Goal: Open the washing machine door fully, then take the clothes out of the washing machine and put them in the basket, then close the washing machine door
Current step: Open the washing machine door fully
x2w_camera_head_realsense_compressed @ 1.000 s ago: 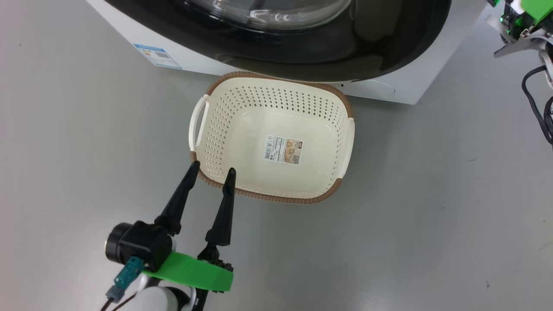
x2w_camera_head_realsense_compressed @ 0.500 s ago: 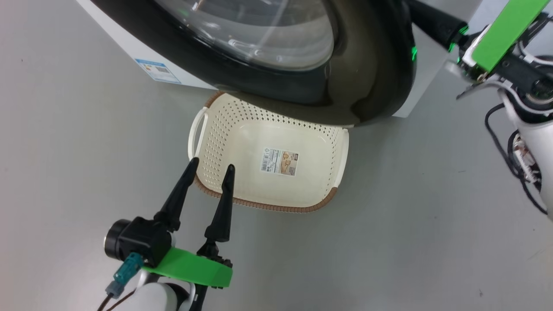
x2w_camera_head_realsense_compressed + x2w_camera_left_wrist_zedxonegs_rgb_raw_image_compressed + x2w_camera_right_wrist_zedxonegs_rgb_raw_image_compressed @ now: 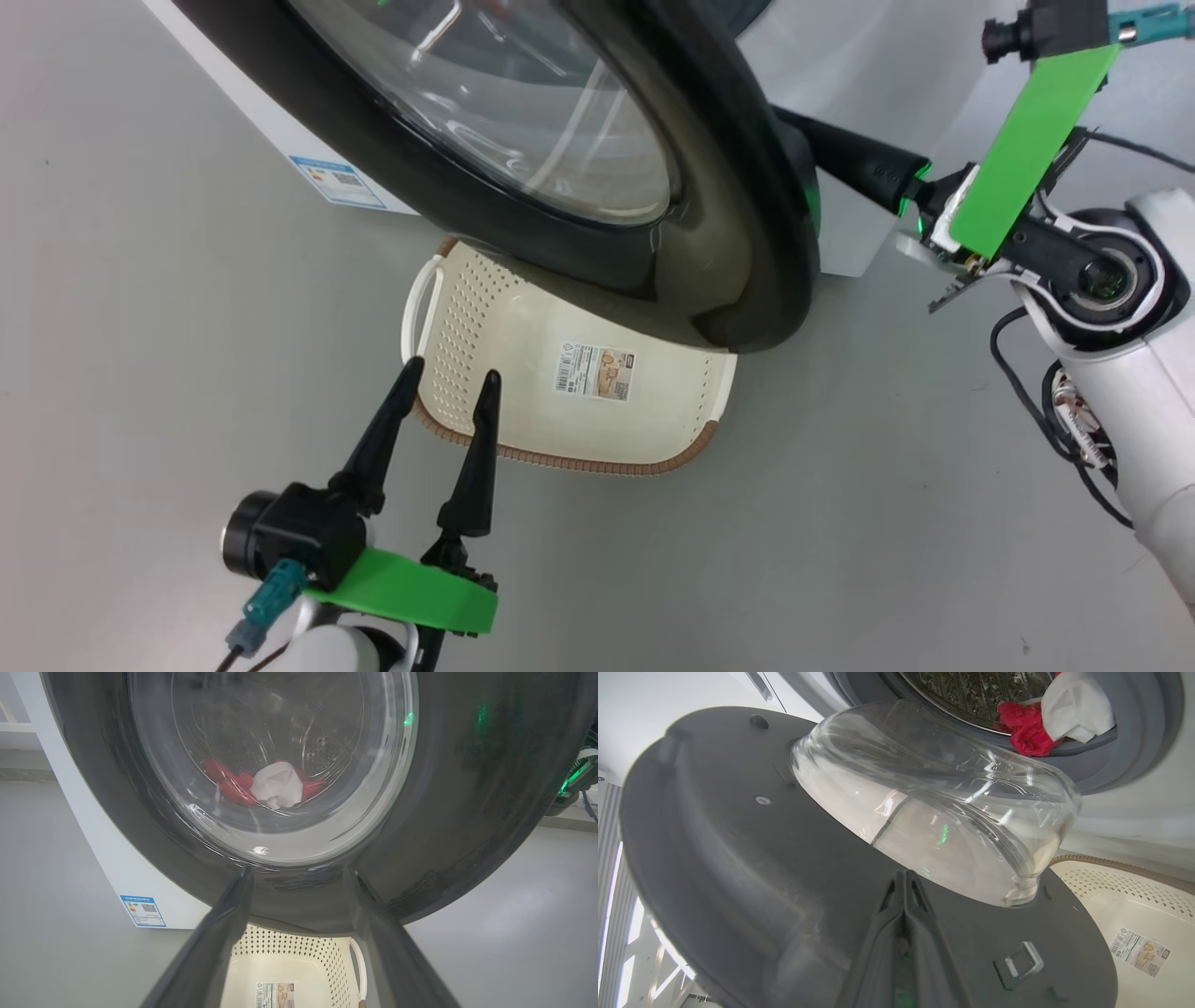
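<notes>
Clearly ajar: washing machine door (image 3: pixel 523 159), swung partway out from the washing machine (image 3: pixel 131 872), glossy black ring and bulging glass turned outward. Hangs over the far part of the basket (image 3: pixel 457 317), hiding that end in the head view; near brown rim and paper label (image 3: pixel 596 371) clear of the door's lower edge. Under the door, on the grey floor (image 3: pixel 840 523), the basket itself, upright and open-topped.

Behind the door, inside the drum (image 3: pixel 980 690): the clothes (image 3: pixel 1045 718), red ones bunched with a white one, lying at the drum mouth against the grey rubber ring (image 3: pixel 1143 732). Seen also through the door glass from the left wrist view.

Behind the door's right edge in the head view: right gripper (image 3: pixel 903 877), fingers pressed together with nothing between them, tips set at the door's dark inner face just under the glass bowl. Cannot tell whether touching that face or just clear of it. Near those tips on the same inner face, a small square latch fitting (image 3: pixel 1020 963).

In front of the door, on its outer side: left gripper (image 3: pixel 451 369), fingers spread wide and holding nothing, pointing toward the door, tips showing over the basket's near left corner in the head view, well short of the black ring. Left of the door, on the machine's white front, a small blue label (image 3: pixel 338 180).
</notes>
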### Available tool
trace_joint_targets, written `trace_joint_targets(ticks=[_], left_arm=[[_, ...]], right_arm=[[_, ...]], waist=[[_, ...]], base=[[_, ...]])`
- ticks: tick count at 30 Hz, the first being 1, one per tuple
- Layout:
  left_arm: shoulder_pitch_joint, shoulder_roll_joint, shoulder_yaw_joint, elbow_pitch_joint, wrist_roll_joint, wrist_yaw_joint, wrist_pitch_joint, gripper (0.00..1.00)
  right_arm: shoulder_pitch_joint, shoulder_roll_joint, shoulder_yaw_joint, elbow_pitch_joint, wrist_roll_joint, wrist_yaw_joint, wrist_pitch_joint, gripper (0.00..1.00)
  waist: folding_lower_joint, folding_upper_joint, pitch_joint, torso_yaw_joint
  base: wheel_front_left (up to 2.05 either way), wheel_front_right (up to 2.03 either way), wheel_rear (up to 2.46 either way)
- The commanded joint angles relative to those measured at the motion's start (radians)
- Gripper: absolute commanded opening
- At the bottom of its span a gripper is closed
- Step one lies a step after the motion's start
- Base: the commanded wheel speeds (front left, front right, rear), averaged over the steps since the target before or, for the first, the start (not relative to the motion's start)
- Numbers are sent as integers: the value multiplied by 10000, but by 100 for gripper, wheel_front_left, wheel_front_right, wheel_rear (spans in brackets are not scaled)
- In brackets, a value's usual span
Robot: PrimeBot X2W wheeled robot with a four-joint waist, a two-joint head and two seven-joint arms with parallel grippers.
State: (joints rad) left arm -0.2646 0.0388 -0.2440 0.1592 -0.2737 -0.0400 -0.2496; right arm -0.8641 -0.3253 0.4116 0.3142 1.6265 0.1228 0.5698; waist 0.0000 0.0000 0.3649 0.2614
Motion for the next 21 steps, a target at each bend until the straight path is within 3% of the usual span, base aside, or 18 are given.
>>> trace_joint_targets(ticks=[1, 10, 12, 13, 16, 21], left_arm=[[97, 114, 369, -240, 49, 46, -122, 100], [98, 114, 427, -253, 70, 19, -122, 100], [88, 114, 443, -252, 64, 19, -122, 100], [85, 114, 449, -249, 64, 17, -122, 100], [82, 114, 467, -225, 64, -11, -122, 100], [94, 114, 539, -169, 96, -55, -122, 100]], right_arm=[[282, 212, 148, -340, 4, 79, 108, 0], [414, 328, 74, -462, -293, 79, 121, 0], [389, 328, 12, -440, -412, 79, -16, 23], [385, 326, -20, -416, -457, 79, -82, 28], [422, 283, -144, -352, -538, 79, -279, 35], [634, 157, -342, -351, -567, 79, -527, 37]], waist=[[0, 0, -23, -20], [0, 0, -38, -48], [0, 0, -39, -55], [0, 0, -44, -62], [0, 0, -88, -92], [0, 0, -201, -170]], base=[[0, 0, 0], [0, 0, 0], [0, 0, 0], [0, 0, 0], [0, 0, 0], [0, 0, 0]])
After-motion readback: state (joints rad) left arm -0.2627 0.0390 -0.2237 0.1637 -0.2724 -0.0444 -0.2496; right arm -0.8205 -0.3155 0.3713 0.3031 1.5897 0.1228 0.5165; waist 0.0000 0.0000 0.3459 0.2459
